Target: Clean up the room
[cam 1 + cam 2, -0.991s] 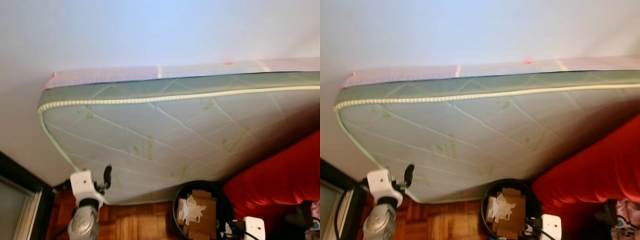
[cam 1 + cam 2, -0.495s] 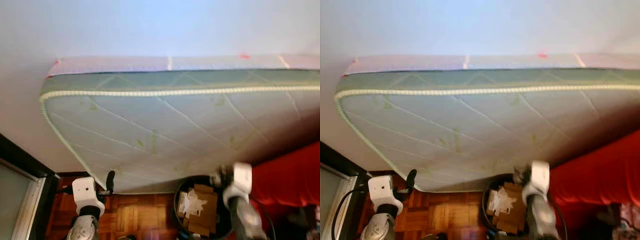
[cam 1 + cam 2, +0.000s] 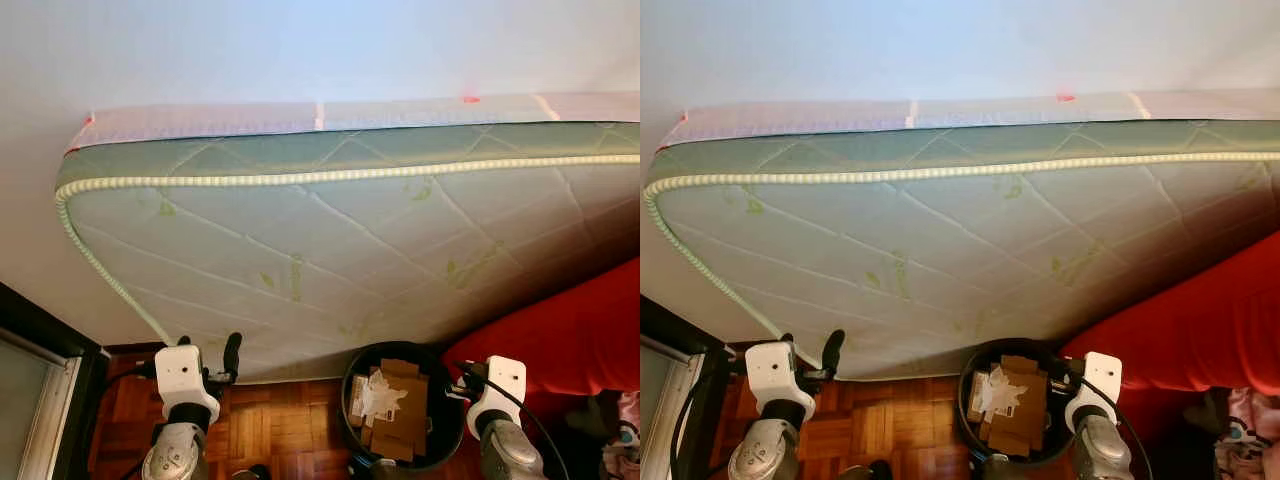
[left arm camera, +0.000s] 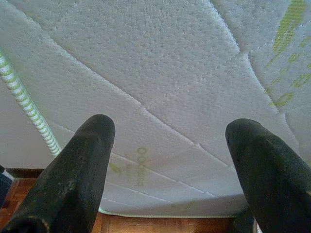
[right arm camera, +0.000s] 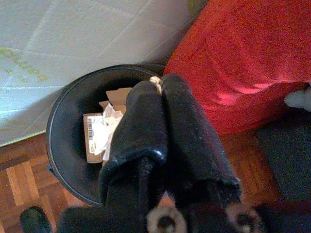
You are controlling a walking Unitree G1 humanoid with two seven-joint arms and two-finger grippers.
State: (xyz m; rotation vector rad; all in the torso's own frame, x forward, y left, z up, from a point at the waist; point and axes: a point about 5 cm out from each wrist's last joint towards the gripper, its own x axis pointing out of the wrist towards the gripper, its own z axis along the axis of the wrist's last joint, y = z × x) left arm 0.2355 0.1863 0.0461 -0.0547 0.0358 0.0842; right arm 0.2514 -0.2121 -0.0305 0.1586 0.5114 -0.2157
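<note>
— Right wrist view: the right pincer (image 5: 163, 92) is clenched above the round black plastic bin (image 5: 63, 126), a pale scrap (image 5: 155, 81) seemingly pinched at its tips. Held there to drop it, I'd guess.

— And the bin stands on the brown parquet floor (image 3: 270, 430), mouth up, holding flattened cardboard (image 3: 400, 420) and crumpled white paper (image 3: 378, 395), just beside the red blanket (image 3: 570, 340).

— The quilted green-and-white mattress (image 3: 330, 250) leans on the white wall (image 3: 300, 50), long axis sideways, probably for space.

— The left pincer (image 4: 170, 160) is released, pointing at it.
</note>
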